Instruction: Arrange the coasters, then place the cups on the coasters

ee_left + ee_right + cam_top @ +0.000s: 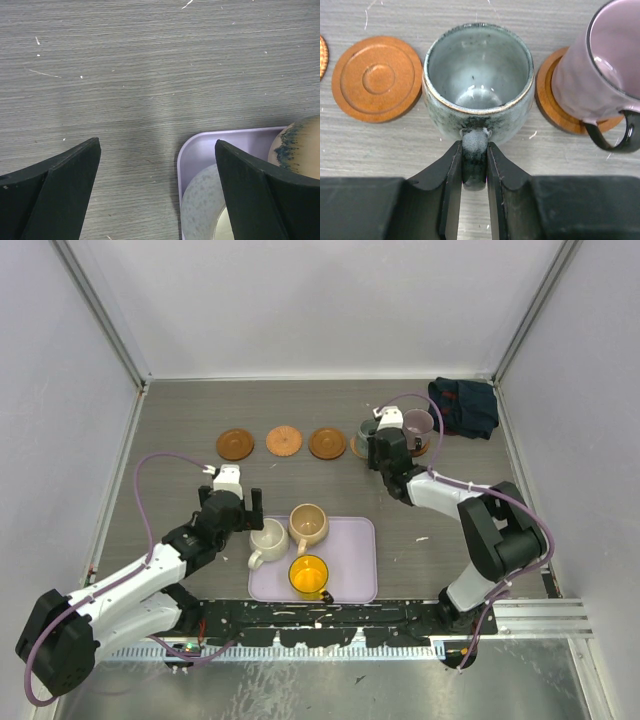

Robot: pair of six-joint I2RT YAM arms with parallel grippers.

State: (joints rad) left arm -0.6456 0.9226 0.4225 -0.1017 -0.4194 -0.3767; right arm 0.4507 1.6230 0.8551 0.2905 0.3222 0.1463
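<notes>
Three bare brown coasters (284,441) lie in a row at the back. To their right stands the mauve cup (417,425) on a coaster (551,102). My right gripper (474,146) is shut on the handle of the grey-green cup (477,75), upright between a bare coaster (376,78) and the mauve cup (600,75); what lies under it is hidden. The cream-white cup (268,538), tan cup (308,524) and yellow cup (309,575) sit on the lavender tray (355,575). My left gripper (240,502) hangs open just left of the cream-white cup (200,205), holding nothing.
A dark bundled cloth (465,405) lies at the back right corner. In the left wrist view the tray's corner (200,145) and the tan cup (300,145) show near the right finger. Grey walls enclose the table on three sides.
</notes>
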